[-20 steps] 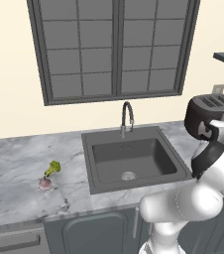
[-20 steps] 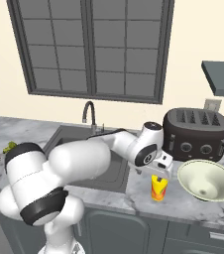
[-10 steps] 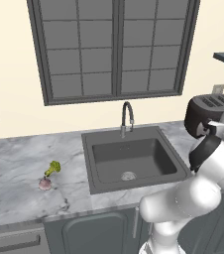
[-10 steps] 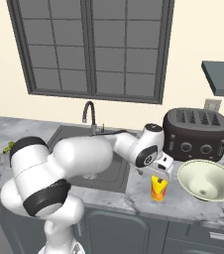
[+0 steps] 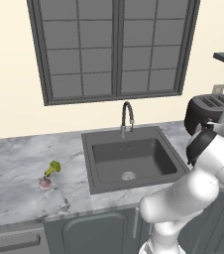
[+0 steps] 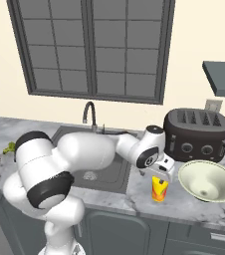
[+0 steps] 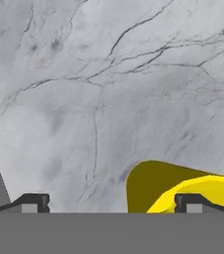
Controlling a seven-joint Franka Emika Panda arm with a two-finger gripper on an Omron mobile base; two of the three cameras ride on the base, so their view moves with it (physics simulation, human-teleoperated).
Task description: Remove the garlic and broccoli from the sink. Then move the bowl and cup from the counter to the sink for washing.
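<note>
one claw (image 6: 161,173) spread wide, just above yellow cup (image 6: 159,189), on counter (image 6: 184,204)

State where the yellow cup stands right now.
In the right base view the cup stands on the counter, between the sink and the bowl, under the open gripper.

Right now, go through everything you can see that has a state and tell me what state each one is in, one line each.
gripper: open, just above the cup.
cup: upright on the counter, not gripped.
bowl: upright on the counter, empty.
sink: no produce inside, tap not running.
garlic: out of the sink, on the counter.
broccoli: out of the sink, beside the garlic.
</note>
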